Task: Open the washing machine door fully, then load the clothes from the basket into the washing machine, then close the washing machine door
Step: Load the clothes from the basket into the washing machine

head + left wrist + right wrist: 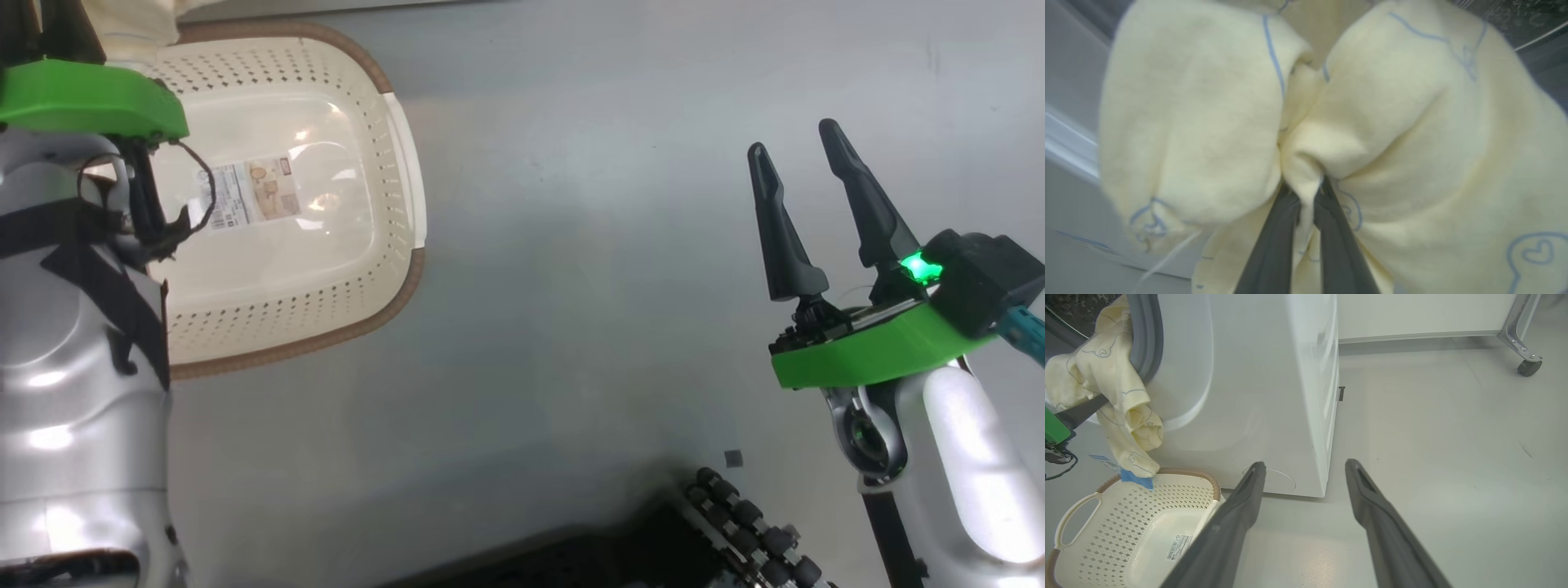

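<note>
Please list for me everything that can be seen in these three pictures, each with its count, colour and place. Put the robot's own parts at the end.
washing machine: one, white, on the floor behind the basket
gasket: one, grey, around the machine's opening
clothes: one bundle, pale cream-yellow with thin blue lines, hanging from the opening down toward the basket
basket: one, cream-white with brown rim, on the floor before the machine, no clothes inside
label: one, white, printed, on the basket's floor
castor: one, black, under a metal leg, far across the floor
floor: grey
left hand: one, dark fingers, shut on the clothes
right hand: one, dark fingers, open, over bare floor
</note>
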{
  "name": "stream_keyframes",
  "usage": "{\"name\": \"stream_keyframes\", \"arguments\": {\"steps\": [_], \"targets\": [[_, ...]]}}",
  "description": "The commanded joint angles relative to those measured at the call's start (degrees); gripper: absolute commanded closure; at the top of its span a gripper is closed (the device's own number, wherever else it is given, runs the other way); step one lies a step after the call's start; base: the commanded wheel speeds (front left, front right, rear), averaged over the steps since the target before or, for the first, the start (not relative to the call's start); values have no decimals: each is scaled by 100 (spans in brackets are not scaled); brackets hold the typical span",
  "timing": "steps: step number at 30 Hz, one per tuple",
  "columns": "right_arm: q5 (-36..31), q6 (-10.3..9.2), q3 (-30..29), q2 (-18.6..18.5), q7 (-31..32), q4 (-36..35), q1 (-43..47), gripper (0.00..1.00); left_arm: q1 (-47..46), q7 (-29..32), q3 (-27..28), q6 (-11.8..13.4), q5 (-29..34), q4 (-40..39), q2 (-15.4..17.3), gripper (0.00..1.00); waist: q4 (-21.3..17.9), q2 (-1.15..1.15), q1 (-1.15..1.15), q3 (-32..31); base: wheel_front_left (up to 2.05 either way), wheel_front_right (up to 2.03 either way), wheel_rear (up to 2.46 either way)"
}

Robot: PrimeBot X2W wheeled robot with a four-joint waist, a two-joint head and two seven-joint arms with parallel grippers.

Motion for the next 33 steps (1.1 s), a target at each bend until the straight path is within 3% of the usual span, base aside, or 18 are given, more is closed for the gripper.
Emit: {"name": "stream_keyframes", "arguments": {"steps": [1, 8, 14, 33], "targets": [[39, -16, 65, -26, -37, -116, 120, 0, 34, -47, 134, 8, 48, -414, 144, 100, 76, 0, 0, -66, 0, 0, 0], [35, -16, 75, -7, -37, -77, 151, 0, 503, -47, 38, -84, 55, -958, 39, 100, 197, 0, 0, -229, 0, 0, 0], [67, -16, 116, 8, -37, -51, 191, 0, 480, -47, -42, -69, 201, -1283, 158, 100, 138, 0, 0, -347, 0, 0, 0], [374, -16, 450, 46, -37, 103, 391, 0, -1279, 416, -424, -15, 786, -221, 963, 100, -416, 0, 0, -476, 0, 0, 0]]}}
